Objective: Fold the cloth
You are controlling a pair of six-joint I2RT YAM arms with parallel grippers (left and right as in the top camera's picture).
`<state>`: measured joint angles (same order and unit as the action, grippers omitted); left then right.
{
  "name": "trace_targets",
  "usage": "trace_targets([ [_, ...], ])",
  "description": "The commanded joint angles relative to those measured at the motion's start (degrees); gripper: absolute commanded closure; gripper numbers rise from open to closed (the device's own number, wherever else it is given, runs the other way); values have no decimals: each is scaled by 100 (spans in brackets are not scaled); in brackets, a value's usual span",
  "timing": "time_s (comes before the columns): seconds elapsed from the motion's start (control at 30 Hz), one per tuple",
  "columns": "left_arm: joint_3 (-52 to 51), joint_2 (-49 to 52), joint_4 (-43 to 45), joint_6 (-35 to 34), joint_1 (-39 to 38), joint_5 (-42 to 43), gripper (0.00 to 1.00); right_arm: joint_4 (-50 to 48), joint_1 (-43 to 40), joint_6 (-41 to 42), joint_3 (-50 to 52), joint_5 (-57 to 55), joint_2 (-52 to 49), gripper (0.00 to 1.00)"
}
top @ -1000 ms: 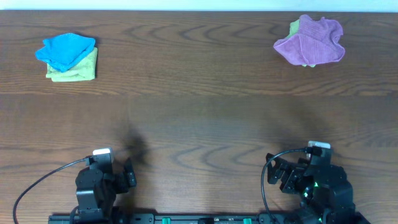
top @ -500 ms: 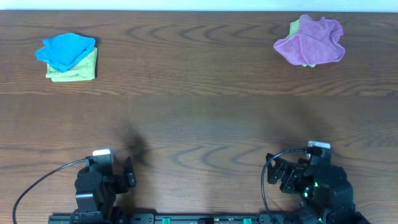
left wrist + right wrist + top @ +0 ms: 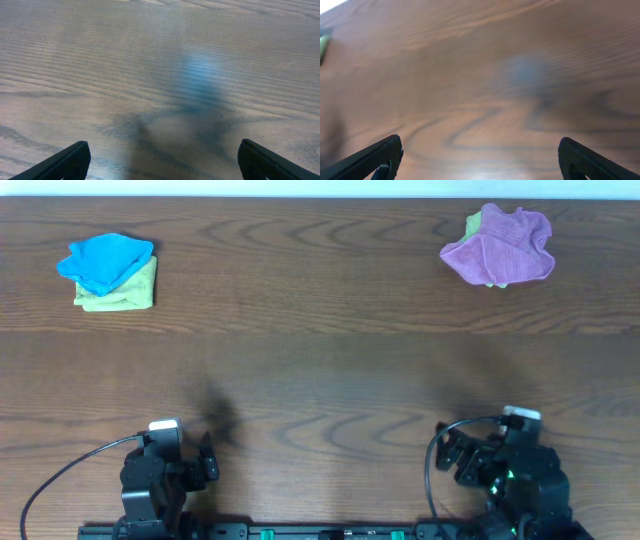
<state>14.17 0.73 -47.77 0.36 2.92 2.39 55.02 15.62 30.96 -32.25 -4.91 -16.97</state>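
A crumpled purple cloth [image 3: 501, 246] lies on a green cloth [image 3: 474, 225] at the table's far right. A blue cloth [image 3: 103, 260] lies on a folded light green cloth [image 3: 125, 293] at the far left. My left gripper [image 3: 207, 458] rests at the near left edge, open and empty; the left wrist view [image 3: 160, 160] shows only bare wood between its fingers. My right gripper [image 3: 452, 460] rests at the near right edge, open and empty over bare wood in the right wrist view [image 3: 480, 157]. Both are far from the cloths.
The wooden table [image 3: 320, 370] runs the full width. A black cable [image 3: 60, 475] loops from the left arm and another cable [image 3: 432, 470] loops beside the right arm at the near edge.
The right arm has shifted slightly to the right. The left arm and the cloths have not moved.
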Motion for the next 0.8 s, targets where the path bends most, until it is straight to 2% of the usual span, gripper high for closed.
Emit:
trace_targets([
  [0.0,-48,-52,-400,225,-4,-151,5,-203,-472,-608,461,-509,315,1],
  [0.1,-48,-52,-400,225,-4,-151,5,-645,-730,-1495,977,-374,837,1],
  [0.23,-48,-52,-400,225,-4,-151,5,-870,-929,-2039,1523,-365,1335,1],
  [0.53,-48,-52,-400,225,-4,-151,5,-1283,-1045,-2188,2293,-208,1565,1],
  [0.77,-48,-52,-400,225,-4,-151,5,-1228,-1257,-3101,2288,-199,1665,1],
])
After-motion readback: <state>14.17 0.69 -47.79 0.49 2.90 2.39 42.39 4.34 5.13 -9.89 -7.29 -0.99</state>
